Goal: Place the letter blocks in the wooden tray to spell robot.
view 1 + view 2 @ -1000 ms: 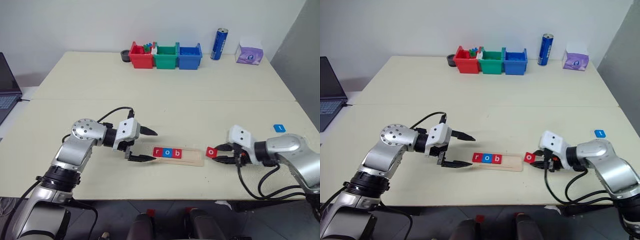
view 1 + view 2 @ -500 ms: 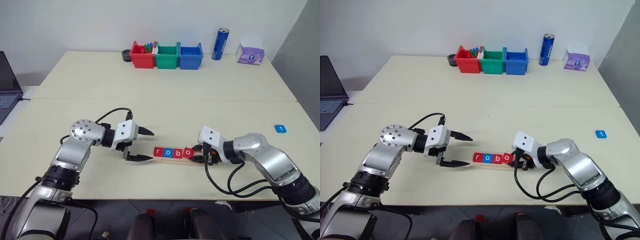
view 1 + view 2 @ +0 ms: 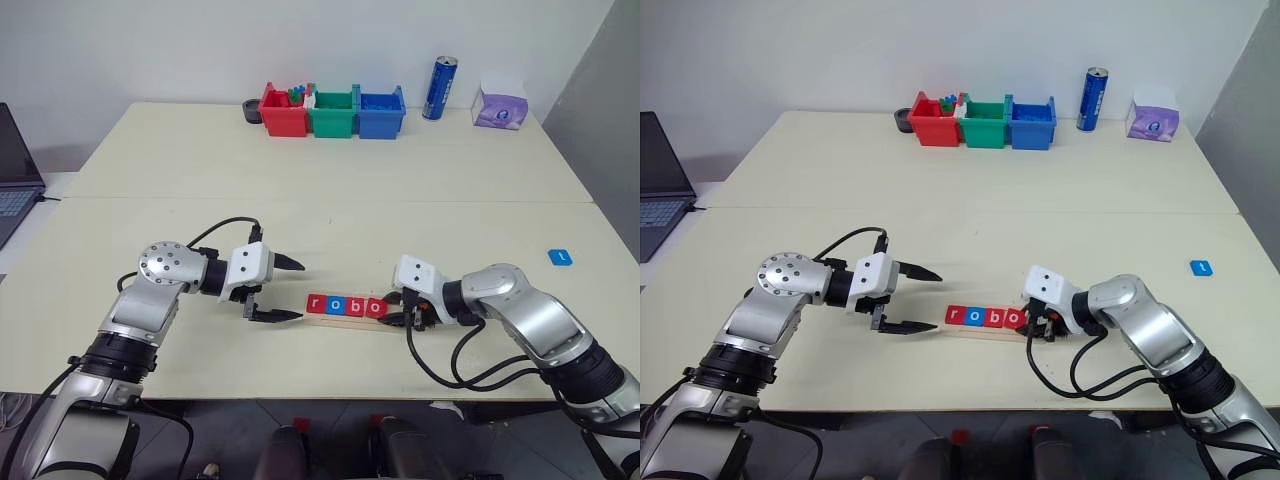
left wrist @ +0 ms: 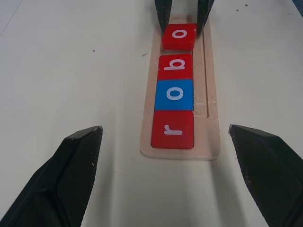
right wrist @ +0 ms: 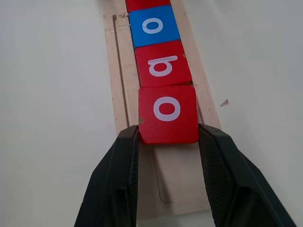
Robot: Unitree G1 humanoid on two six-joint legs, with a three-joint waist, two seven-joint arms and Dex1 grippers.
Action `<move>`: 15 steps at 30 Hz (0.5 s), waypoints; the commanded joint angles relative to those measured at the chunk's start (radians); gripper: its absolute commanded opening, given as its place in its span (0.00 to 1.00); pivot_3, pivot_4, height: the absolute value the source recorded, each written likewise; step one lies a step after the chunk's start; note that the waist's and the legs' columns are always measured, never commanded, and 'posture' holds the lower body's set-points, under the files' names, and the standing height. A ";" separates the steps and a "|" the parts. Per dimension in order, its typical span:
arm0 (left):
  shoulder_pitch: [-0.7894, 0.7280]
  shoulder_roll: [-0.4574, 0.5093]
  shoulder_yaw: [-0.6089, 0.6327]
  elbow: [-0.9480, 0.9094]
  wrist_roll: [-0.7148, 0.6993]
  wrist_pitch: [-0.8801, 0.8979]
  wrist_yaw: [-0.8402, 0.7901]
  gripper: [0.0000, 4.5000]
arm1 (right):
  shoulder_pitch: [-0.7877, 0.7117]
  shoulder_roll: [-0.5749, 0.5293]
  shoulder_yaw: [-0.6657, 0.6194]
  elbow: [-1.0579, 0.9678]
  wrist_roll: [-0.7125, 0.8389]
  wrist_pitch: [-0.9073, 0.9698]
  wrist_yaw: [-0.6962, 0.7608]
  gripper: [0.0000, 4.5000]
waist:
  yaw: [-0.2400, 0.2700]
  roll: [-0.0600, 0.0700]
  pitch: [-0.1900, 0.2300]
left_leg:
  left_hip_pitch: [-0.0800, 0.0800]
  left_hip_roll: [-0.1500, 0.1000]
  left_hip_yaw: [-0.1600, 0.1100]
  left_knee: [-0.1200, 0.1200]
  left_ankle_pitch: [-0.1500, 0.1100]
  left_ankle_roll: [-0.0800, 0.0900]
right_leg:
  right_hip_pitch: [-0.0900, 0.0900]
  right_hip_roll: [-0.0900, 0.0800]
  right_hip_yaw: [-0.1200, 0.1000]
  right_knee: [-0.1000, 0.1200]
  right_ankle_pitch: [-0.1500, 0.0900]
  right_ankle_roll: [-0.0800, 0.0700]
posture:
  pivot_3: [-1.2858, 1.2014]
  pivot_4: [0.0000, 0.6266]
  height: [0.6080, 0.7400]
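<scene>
So the wooden tray (image 3: 355, 316) sits near the front edge of the bench (image 3: 320, 160), roughly at 6 o'clock in the head view, lying crosswise. Four letter blocks are lined up in its groove: red "r" (image 4: 173, 129), blue "o" (image 4: 174, 94), red "b" (image 4: 175, 66) and then a second red "o" (image 5: 167, 113). They sit edge to edge, reading "robo".

The right gripper (image 5: 166, 142) comes in from 3 o'clock, its jaws narrowed and pinching that last red "o" by its two side edges, right up against the "b". Past that block there's still a bare stretch of groove running to the tray's rounded end.

The left gripper (image 3: 287, 291) sits at 9 o'clock of the tray with jaws spread wide, holding nothing, tips just beside the "r" end but apart from it. Bare benchtop on both sides of the tray there.

The fifth tile, a blue block (image 3: 559, 257), lies alone out at 3 o'clock near the bench's right edge, well apart from the tray; its letter is too small to read.

Far back at 12 o'clock: a red bin (image 3: 283, 113), a green bin (image 3: 332, 114) and a blue bin (image 3: 380, 113) in a row, a blue can (image 3: 439, 88) and a purple tissue box (image 3: 499, 105), print unreadable. A laptop (image 3: 15, 170) is off at 9 o'clock. Loads of open bench in the middle.
</scene>
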 commanded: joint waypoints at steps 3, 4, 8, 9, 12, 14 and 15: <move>-0.004 0.010 0.024 -0.037 -0.003 0.008 0.014 1.00 | -0.030 0.000 0.006 -0.014 -0.009 -0.014 0.017 0.40 | 0.000 0.000 0.000 | 0.000 0.000 0.000 0.000 0.000 0.000 | 0.000 0.000 0.000 0.000 0.000 0.000 | 0.52 0.24 1.00; -0.004 0.010 0.024 -0.039 -0.003 0.009 0.015 1.00 | -0.034 0.003 0.004 -0.011 -0.009 -0.013 0.015 0.49 | 0.000 0.000 0.000 | 0.000 0.000 0.000 0.000 0.000 0.000 | 0.000 0.000 0.000 0.000 0.000 0.000 | 0.52 0.24 1.00; -0.004 0.007 0.021 -0.032 0.000 0.003 0.021 1.00 | -0.046 0.007 -0.006 -0.004 -0.007 -0.015 0.010 0.80 | 0.000 0.000 0.000 | 0.000 0.000 0.000 0.000 0.000 0.000 | 0.000 0.000 0.000 0.000 0.000 0.000 | 0.52 0.24 1.00; -0.003 0.006 0.021 -0.027 0.001 -0.002 0.023 1.00 | -0.048 0.008 -0.011 -0.004 -0.005 -0.013 0.007 0.88 | 0.000 0.000 0.000 | 0.000 0.000 0.000 0.000 0.000 0.000 | 0.000 0.000 0.000 0.000 0.000 0.000 | 0.52 0.24 1.00; 0.005 0.004 0.021 -0.012 0.004 -0.019 0.025 1.00 | -0.051 0.005 -0.031 -0.023 0.009 0.001 0.005 0.99 | 0.000 0.000 0.000 | 0.000 0.000 0.000 0.000 0.000 0.000 | 0.000 0.000 0.000 0.000 0.000 0.000 | 0.52 0.24 1.00; 0.012 0.005 0.026 0.005 0.005 -0.034 0.027 1.00 | -0.045 -0.009 -0.059 -0.067 0.031 0.023 0.008 0.99 | 0.000 0.000 0.000 | 0.000 0.000 0.000 0.000 0.000 0.000 | 0.000 0.000 0.000 0.000 0.000 0.000 | 0.52 0.24 1.00; 0.015 0.006 0.028 0.015 0.006 -0.044 0.027 1.00 | -0.038 -0.016 -0.073 -0.090 0.040 0.032 0.008 0.99 | 0.000 0.000 0.000 | 0.000 0.000 0.000 0.000 0.000 0.000 | 0.000 0.000 0.000 0.000 0.000 0.000 | 0.52 0.24 1.00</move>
